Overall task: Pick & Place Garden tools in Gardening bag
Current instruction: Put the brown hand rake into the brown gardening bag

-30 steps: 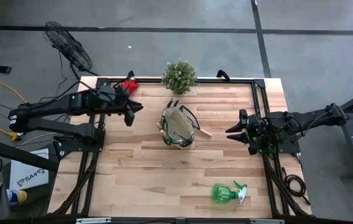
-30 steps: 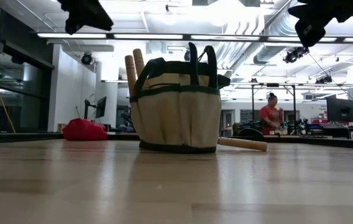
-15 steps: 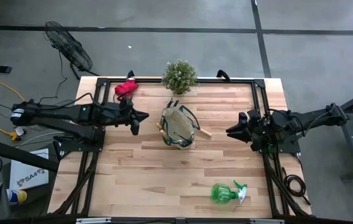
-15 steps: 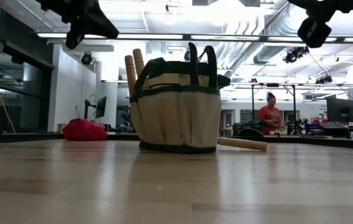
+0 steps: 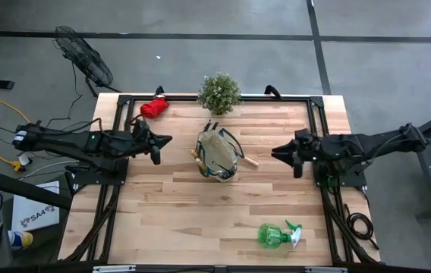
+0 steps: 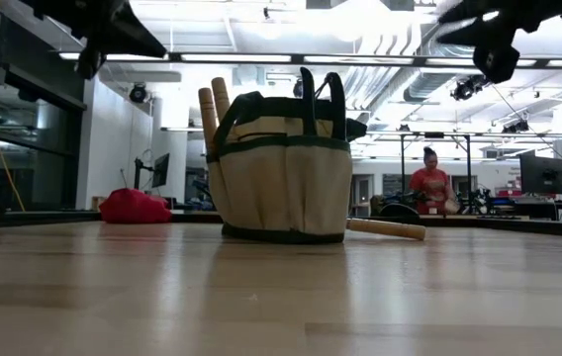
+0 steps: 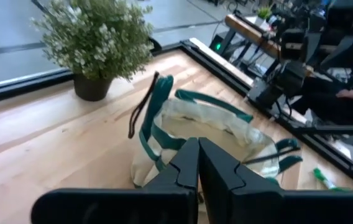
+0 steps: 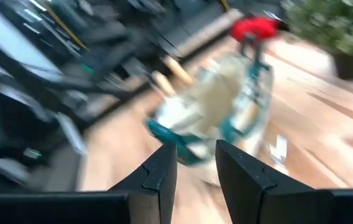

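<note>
The tan gardening bag (image 5: 217, 155) with green trim stands upright on its base at the table's middle; it also shows in the low view (image 6: 281, 178). Two wooden handles (image 6: 212, 109) stick up out of it. A third wooden handle (image 6: 385, 228) lies on the table at its right side. The red glove bundle (image 5: 153, 108) lies at the far left. The green spray bottle (image 5: 275, 236) lies near the front edge. My left gripper (image 5: 162, 142) hangs shut and empty left of the bag. My right gripper (image 5: 276, 150) hangs open and empty right of it. I cannot make out the shears.
A small bushy potted plant (image 5: 219, 92) stands at the far edge behind the bag. Black frame rails (image 5: 314, 114) run along the table's sides. Bare wood (image 5: 185, 220) lies in front of the bag. A person (image 6: 427, 183) stands in the room far behind the table.
My left gripper has gone from beside the red glove bundle toward the table's near edge and now hangs level with the bag, and has closed. My right gripper has gone a little toward the bag. The bag and tools have stayed in place.
</note>
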Tool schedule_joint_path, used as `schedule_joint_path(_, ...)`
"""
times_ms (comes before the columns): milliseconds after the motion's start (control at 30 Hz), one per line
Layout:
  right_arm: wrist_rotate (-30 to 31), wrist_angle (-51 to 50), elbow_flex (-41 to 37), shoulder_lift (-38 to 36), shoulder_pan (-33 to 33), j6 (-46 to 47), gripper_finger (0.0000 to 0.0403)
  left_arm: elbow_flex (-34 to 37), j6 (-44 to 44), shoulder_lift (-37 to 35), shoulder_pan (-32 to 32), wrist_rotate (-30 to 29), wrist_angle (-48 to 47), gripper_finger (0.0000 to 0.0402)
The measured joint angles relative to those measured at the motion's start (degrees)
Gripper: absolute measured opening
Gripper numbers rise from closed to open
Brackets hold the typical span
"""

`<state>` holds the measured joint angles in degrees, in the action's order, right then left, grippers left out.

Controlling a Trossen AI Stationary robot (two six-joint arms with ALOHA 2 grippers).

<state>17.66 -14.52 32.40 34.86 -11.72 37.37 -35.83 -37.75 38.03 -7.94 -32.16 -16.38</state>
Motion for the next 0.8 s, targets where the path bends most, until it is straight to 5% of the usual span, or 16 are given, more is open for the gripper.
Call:
schedule_joint_path(167,-2.0,-12.1,6.4,8.6,4.2,-0.6,0.0103,0.0,1.1,-1.7,0.0,-1.5,0.0,0.0005)
schedule_joint_path(467,-8.6,-13.5,7.3,22.7,11.5,-6.5,0.0112,0.0,1.0,-2.2,0.0,-1.4,0.0,0.0005)
schedule_joint_path(800,-11.9,-11.6,7.3,36.8,15.0,-8.7,0.0213,0.0,0.4,-2.2,0.0,-1.4,-0.1,0.0005)
